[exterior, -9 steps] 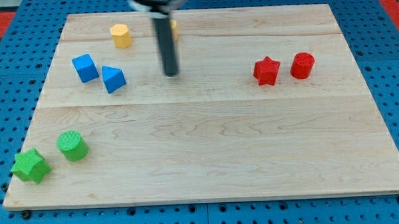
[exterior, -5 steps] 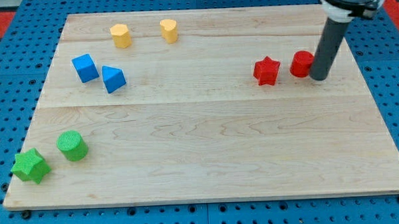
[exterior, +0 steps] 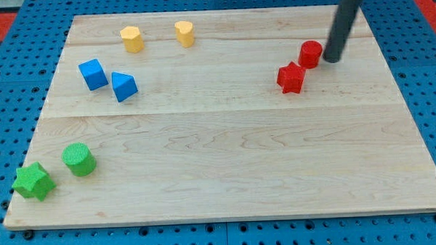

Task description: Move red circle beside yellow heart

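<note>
**A:** Where do you stand? My tip [exterior: 331, 60] sits in the upper right of the frame, just to the view's right of the red circle [exterior: 310, 54], close enough that contact is likely, though you can't confirm it. There is no gripper on this rod, so nothing is clasped or let go; it only pushes.

**B:** And the target?

**A:** The yellow heart [exterior: 185, 33] is well apart, upper centre-left. The red star [exterior: 291, 78] lies just below-left of the circle, nearly touching.

**B:** Risks?

**A:** Push with any downward lean and you likely drive the circle into the star and drag both. An off-centre push may let the circle roll off the tip. Overshoot, and you could knock the heart toward the yellow hexagon [exterior: 132, 39].
</note>
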You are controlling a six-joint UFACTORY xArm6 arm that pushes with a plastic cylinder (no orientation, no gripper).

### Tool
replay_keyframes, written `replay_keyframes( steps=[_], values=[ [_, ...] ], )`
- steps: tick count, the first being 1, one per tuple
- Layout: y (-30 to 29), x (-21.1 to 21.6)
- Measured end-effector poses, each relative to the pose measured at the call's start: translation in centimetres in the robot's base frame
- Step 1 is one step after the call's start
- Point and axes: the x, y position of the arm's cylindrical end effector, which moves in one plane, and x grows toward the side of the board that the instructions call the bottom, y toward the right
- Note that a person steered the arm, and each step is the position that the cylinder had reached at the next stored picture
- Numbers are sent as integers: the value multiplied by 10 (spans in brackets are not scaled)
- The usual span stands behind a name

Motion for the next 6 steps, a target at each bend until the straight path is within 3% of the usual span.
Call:
replay_keyframes(
  steps=[2,4,6],
  values=[
    [-64,-53],
    [-96,-31],
    [-128,-62]
  ],
)
